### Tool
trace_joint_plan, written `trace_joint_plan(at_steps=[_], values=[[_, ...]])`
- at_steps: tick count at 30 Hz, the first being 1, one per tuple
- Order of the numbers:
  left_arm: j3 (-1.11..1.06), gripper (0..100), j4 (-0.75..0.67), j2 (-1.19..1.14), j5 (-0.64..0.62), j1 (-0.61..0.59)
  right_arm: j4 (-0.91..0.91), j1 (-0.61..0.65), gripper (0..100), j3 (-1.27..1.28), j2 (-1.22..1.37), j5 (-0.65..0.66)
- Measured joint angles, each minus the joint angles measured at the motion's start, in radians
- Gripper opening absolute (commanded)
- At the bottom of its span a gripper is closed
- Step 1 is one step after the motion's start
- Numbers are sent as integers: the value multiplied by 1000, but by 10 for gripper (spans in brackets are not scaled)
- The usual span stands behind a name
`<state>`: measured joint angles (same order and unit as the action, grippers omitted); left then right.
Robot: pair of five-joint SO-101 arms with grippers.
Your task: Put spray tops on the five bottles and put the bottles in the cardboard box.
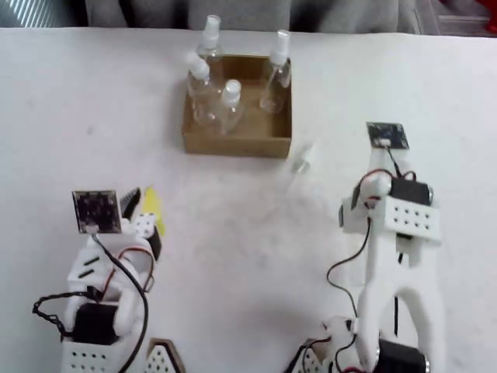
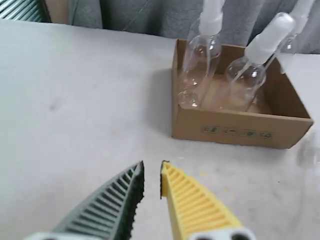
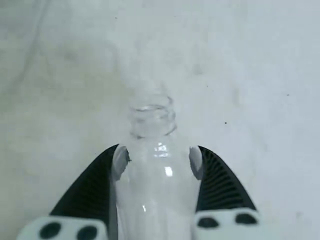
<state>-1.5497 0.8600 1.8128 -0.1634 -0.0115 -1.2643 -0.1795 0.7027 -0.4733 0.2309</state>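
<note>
Near far edge of tabletop, mid-width: cardboard box (image 1: 233, 144) sitting, holding four spray-topped bottles (image 1: 275, 78), some leaning. Just beside box's near right corner: loose spray top (image 1: 301, 161) lying on tabletop. Over right side of tabletop: right gripper (image 3: 157, 155) clamping both fingers on uncapped bottle (image 3: 155, 185), neck open. Over near left part: left gripper (image 2: 152, 172) hanging nearly closed, narrow gap, gripping nothing.

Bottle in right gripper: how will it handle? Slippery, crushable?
Bottle looks clear and empty, so probably light. Its glossy round wall may slip or twist in the right gripper. If plastic, which I can't tell, it could flex under a hard squeeze.
</note>
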Motion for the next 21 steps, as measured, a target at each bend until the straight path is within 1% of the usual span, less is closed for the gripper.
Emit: trace_joint_plan(at_steps=[3, 10, 14, 19, 21], values=[[46, 84, 9, 0, 0, 52, 17, -60, 17, 72, -41, 21], [216, 84, 110, -9, 0, 206, 23, -204, 17, 155, -132, 60], [377, 85, 126, -196, 0, 282, 49, -256, 17, 209, -183, 61], [626, 86, 157, -532, 0, 399, 124, -333, 17, 285, -216, 63], [721, 87, 157, -674, 0, 443, 147, -344, 17, 313, -219, 86]])
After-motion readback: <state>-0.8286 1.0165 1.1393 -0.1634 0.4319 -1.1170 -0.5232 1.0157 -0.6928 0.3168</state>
